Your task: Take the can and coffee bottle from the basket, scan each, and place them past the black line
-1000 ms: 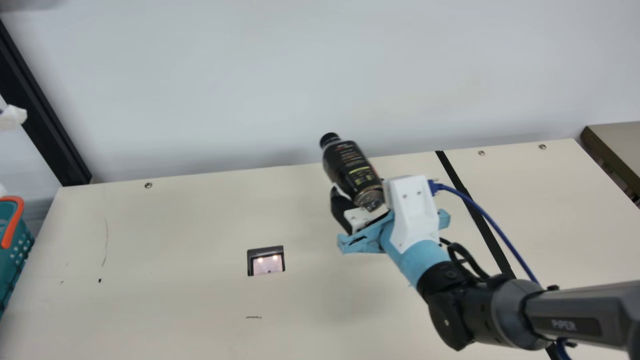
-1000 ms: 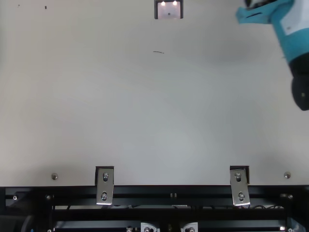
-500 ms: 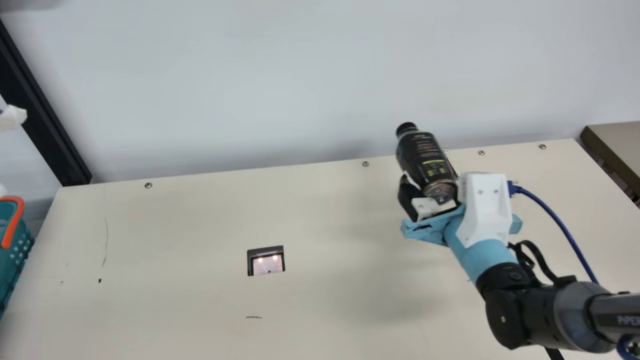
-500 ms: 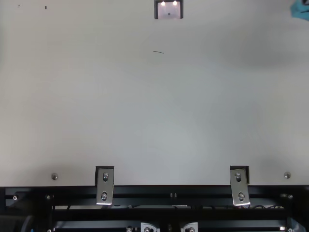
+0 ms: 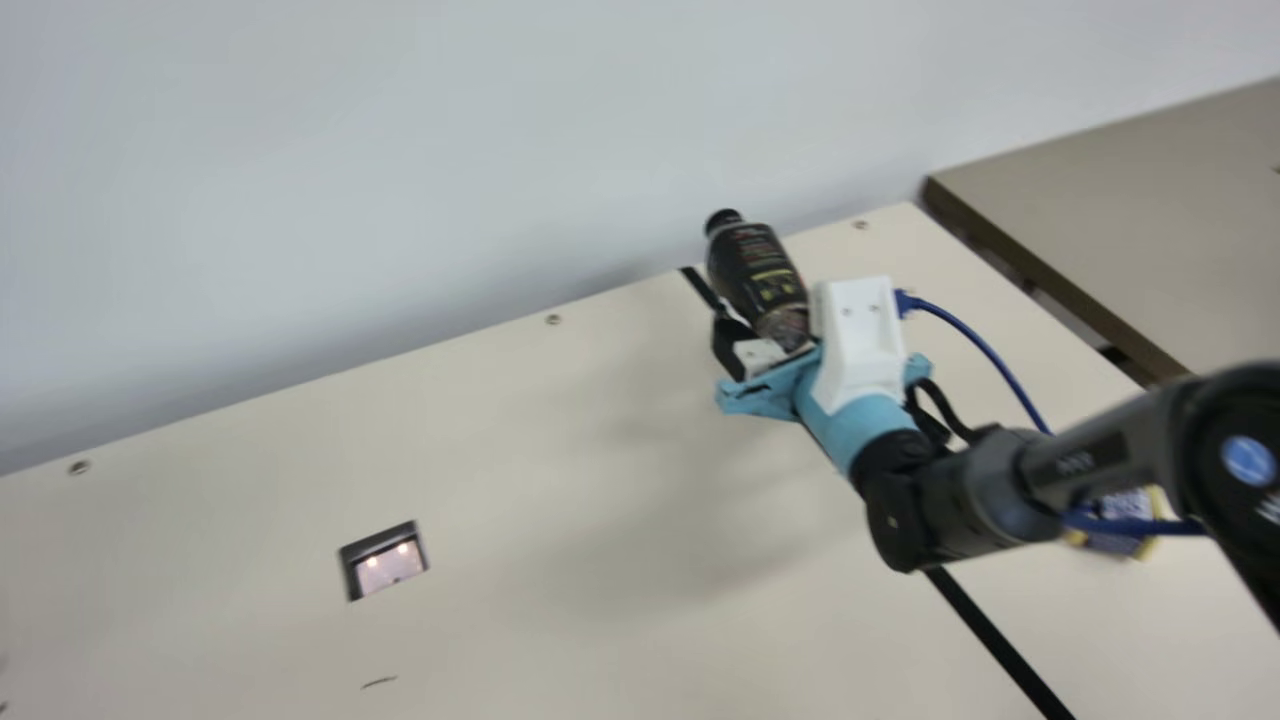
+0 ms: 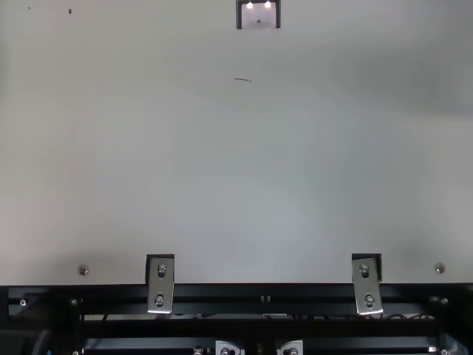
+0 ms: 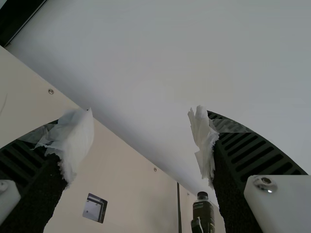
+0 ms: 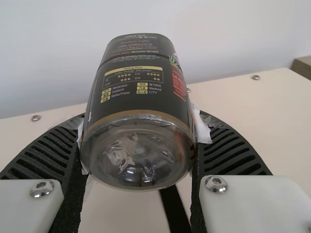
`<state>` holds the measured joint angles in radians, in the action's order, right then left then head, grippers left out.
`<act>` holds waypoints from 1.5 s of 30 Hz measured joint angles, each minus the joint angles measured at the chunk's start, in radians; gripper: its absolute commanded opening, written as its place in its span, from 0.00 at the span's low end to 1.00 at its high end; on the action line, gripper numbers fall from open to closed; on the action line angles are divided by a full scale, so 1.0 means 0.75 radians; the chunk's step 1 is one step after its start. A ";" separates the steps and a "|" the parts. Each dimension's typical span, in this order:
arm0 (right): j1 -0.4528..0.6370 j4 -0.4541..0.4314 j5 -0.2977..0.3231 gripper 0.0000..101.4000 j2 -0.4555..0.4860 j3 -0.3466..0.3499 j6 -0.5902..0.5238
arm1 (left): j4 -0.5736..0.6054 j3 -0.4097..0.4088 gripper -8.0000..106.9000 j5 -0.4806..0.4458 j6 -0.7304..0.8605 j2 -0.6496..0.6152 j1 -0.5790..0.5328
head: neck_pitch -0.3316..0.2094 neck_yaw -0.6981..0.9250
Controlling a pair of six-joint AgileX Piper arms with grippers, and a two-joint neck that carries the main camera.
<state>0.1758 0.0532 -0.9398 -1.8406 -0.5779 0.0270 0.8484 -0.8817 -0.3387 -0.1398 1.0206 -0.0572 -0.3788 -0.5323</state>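
Over the cream table [image 5: 500, 450], the right black ribbed gripper [image 8: 141, 116] clamps the dark, black-capped coffee bottle [image 5: 755, 268] aslant, cap pointing outward, near the straight black line [image 5: 1000, 640].

ok so my count: one coffee bottle [image 5: 757, 270], one scanner [image 5: 390, 567], one black line [image 5: 1000, 640], two big silver brackets [image 6: 160, 285], and one yellow and blue item [image 5: 1128, 503], partly hidden, too blurry to name tbh.
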 measured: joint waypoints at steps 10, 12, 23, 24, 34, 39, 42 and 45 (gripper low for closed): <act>0.091 0.043 0.010 0.00 -0.003 0.001 -0.046 | 0.000 0.000 0.85 0.000 0.000 0.000 0.000 | -0.034 -0.273; 0.104 0.067 0.014 0.00 -0.007 0.004 -0.062 | 0.000 0.000 0.85 0.000 0.000 0.000 0.000 | -0.034 -0.280; 0.171 0.175 -0.039 0.00 -0.022 0.029 -0.170 | 0.000 0.000 0.85 0.000 0.000 0.000 0.000 | -0.034 -0.280; 0.178 0.183 -0.050 0.00 -0.024 0.033 -0.183 | 0.000 0.000 0.85 0.000 0.000 0.000 0.000 | -0.034 -0.280; 0.262 0.207 -0.124 0.00 -0.081 0.081 -0.251 | 0.000 0.000 0.85 0.000 0.000 0.000 0.000 | -0.034 -0.280; 0.307 0.205 -0.144 0.00 -0.126 0.097 -0.266 | 0.000 0.000 0.85 0.000 0.000 0.000 0.000 | -0.041 -0.280; 0.326 0.197 -0.156 0.00 -0.150 0.099 -0.276 | 0.000 0.000 0.85 0.000 0.000 0.000 0.000 | -0.034 -0.280; 0.341 0.192 -0.159 0.00 -0.169 0.100 -0.280 | 0.000 0.000 0.85 0.000 0.000 0.000 0.000 | -0.034 -0.280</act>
<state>0.4316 0.1972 -1.0589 -1.9675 -0.5028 -0.1832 0.8484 -0.8817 -0.3387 -0.1398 1.0206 -0.0572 -0.4043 -0.7421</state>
